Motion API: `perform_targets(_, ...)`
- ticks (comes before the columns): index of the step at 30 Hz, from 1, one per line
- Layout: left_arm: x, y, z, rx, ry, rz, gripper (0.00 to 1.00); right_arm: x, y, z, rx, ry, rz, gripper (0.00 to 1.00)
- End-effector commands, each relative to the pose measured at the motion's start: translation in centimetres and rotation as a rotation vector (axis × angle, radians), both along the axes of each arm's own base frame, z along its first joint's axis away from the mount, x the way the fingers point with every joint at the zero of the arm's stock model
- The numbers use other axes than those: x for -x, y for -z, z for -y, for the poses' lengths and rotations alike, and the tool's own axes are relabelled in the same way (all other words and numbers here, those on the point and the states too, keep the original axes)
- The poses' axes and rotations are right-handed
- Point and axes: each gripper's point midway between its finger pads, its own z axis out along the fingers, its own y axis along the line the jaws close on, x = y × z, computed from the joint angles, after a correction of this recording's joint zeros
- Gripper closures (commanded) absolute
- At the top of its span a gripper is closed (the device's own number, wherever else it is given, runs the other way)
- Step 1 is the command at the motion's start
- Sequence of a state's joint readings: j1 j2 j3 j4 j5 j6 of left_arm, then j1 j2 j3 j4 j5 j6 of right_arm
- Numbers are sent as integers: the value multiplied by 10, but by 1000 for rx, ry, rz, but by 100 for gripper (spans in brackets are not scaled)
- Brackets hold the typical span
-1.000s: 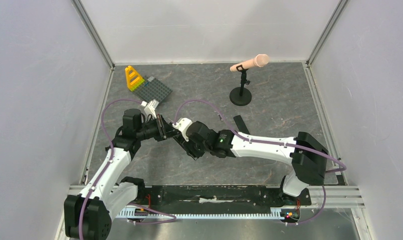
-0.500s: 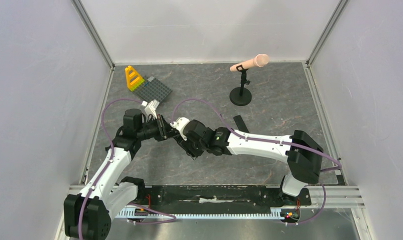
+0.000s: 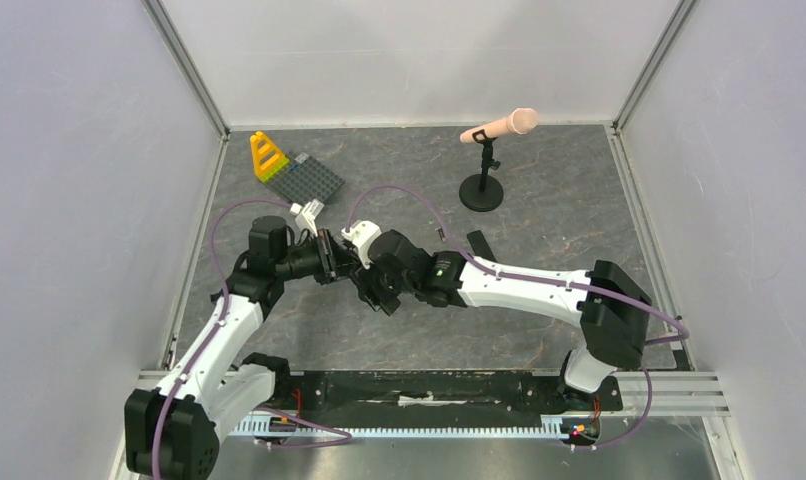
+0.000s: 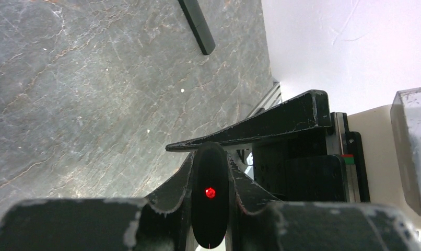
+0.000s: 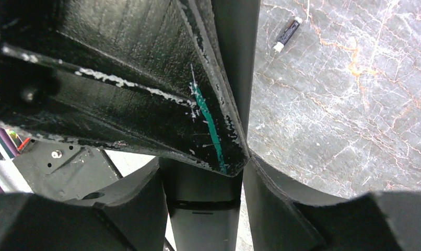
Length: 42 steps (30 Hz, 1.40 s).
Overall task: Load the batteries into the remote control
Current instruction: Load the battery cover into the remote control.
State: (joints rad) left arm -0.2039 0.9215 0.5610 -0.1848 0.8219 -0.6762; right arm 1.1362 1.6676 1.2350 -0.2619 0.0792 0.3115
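Observation:
The remote control (image 4: 210, 209), a slim black bar, shows end-on in the left wrist view with a red light on its end. My left gripper (image 4: 210, 157) is shut on it. In the top view both grippers meet mid-table, left gripper (image 3: 329, 262) facing right gripper (image 3: 371, 290). The right wrist view shows the remote control (image 5: 203, 219) lying between my right gripper (image 5: 203, 162) fingers, with thin slits of light at its sides; the jaws stand open around it. One dark battery (image 5: 287, 32) with a pale end lies on the table beyond.
A slim black strip (image 3: 476, 245) lies on the table right of the grippers. A pink microphone on a round stand (image 3: 484, 160) stands at the back. A grey baseplate (image 3: 314, 180) with yellow bricks (image 3: 267, 155) sits back left. Walls close in both sides.
The right wrist has shifted left and turned beside the left gripper. Its jaws have widened a little around the remote control. The left arm has barely moved.

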Motion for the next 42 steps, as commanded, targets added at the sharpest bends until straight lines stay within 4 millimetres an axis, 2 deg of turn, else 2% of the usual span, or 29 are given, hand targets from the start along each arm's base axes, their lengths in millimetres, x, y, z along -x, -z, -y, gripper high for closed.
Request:
perform_targets(1, 5, -35, 9, 87, 40, -12, 98, -15, -42, -2, -119, 53, 58, 48)
perform_targets(13, -5, -25, 9, 87, -23, -112, 98, -11, -69, 11, -186, 93, 39, 31)
perform_targets(20, -9, -30, 10, 108, -37, -115, 98, -5, -90, 26, -244, 110, 36, 24)
perform_targets(25, -10, -43, 12, 149, -43, -113, 98, -6, -110, 50, -358, 231, 5, 20)
perform_targets(29, -11, -58, 13, 192, -60, -114, 98, -10, -115, 75, -509, 387, -100, 19)
perform_targets(32, -12, -70, 13, 224, -84, -117, 98, -9, -117, 86, -602, 456, -155, 20)
perform_targets(36, -11, -85, 13, 268, -113, -132, 98, -2, -119, 86, -687, 463, -210, 20)
perform_targets(42, -12, -101, 11, 292, -135, -125, 98, 5, -132, 76, -833, 425, -275, 21)
